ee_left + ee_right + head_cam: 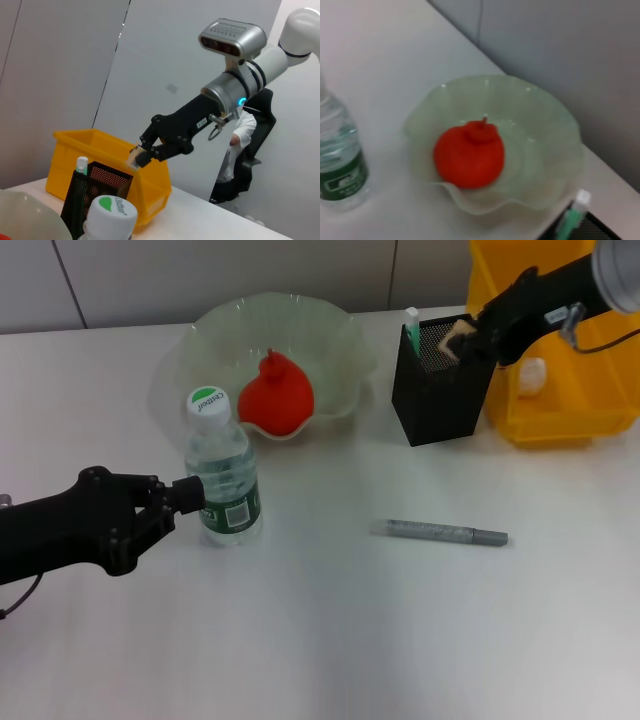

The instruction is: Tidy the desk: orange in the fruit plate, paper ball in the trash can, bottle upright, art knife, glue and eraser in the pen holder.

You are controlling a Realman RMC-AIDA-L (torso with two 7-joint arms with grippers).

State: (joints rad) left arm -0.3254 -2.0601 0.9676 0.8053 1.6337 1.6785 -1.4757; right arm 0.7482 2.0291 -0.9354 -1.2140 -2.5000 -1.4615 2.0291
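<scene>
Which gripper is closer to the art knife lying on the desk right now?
Neither is close, and the gap looks similar. The left gripper is beside the bottle, left of the art knife; the right gripper holds the eraser over the pen holder behind it.

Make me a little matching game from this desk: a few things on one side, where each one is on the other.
Things:
1. orange
2. bottle
3. art knife
4. eraser

Places:
a. held by the right pincer above the pen holder
b. in the fruit plate
c. lying flat on the desk
d. upright beside the left pincer

Pairs: 1-b, 2-d, 3-c, 4-a
</scene>
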